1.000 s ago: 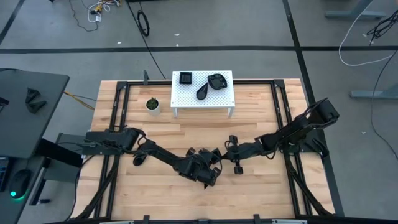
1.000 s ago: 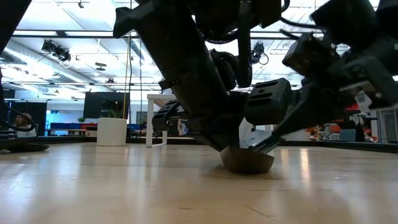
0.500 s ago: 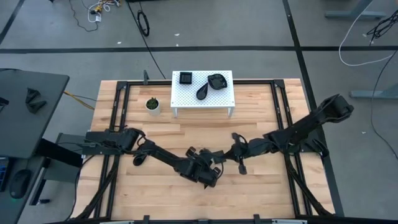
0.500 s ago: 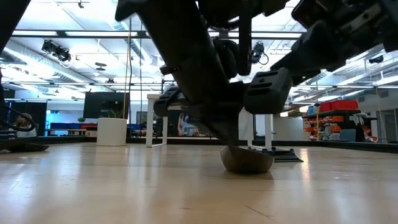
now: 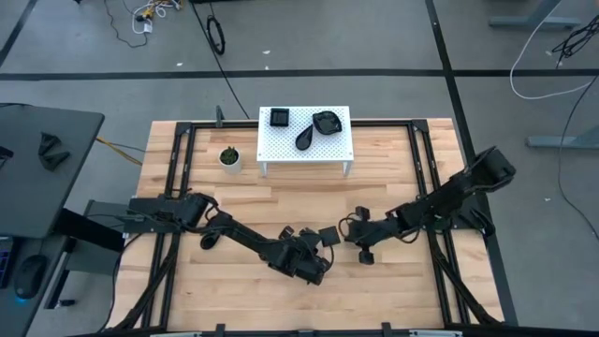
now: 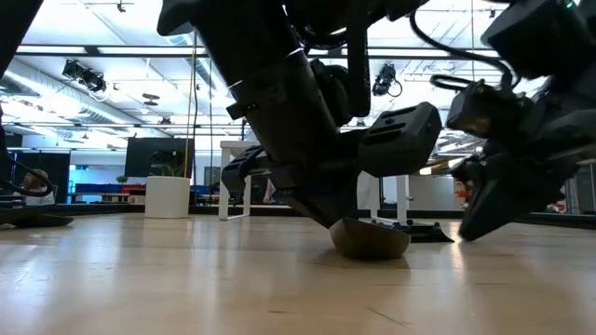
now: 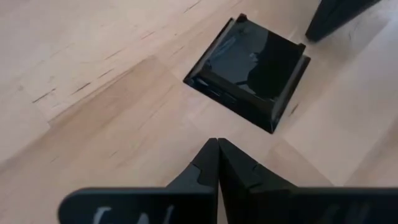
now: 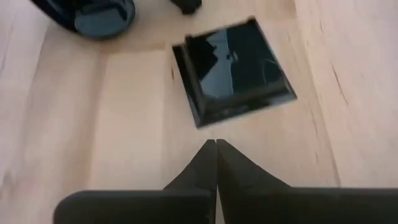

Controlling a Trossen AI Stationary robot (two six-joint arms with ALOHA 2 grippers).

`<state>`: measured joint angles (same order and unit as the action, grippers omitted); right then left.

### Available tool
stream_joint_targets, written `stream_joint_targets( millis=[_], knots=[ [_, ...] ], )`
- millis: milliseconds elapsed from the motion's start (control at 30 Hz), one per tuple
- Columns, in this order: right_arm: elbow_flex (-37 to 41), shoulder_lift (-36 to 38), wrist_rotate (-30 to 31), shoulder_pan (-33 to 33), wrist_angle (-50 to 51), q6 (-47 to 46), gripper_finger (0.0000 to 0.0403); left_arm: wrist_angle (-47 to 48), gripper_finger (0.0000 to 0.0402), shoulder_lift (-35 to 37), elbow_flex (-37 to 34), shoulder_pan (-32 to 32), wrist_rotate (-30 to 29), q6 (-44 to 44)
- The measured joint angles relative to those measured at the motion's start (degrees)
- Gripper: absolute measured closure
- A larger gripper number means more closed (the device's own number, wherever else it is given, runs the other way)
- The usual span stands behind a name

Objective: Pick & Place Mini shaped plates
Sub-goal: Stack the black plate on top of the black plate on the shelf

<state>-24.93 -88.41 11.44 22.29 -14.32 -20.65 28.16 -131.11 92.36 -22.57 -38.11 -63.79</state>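
High view, from over the wooden bench: take the white stand at the back edge as the marker. Just to its left sits a small white pot with a green plant. On the stand lie three glossy black plates: a square one at its left end, a teardrop one near the middle, and a rounded leaf one beside that.

Well in front of the stand, toward the bench's near side, the left arm reaches in from the left edge. The left hand has its two fingers pressed together and holds nothing; it hovers just short of another square black plate. That plate lies flat on the wood, upside down, almost straight in front of the stand's middle, with the two hands on either side of it.

To the right of that plate the right arm comes in from the right edge. The right hand is pinched tight too, empty, its tips pointing at the same square plate and not touching it. A rounded black plate also rests on the bench near the left arm.
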Motion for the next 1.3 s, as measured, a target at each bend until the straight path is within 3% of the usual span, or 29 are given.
stream_joint_targets(
  millis=[300,1300],
  knots=[
    [-0.8,-5.3,0.1,-1.4,-12.6,1.7,0.0396,-3.0,0.0395,-0.2,-0.3,0.7,-2.3,4.8],
    [-1.6,-5.2,-0.1,-1.6,-20.5,5.1,0.0396,-4.7,0.0397,-0.3,-0.4,-0.9,-6.9,5.1]
  ],
)
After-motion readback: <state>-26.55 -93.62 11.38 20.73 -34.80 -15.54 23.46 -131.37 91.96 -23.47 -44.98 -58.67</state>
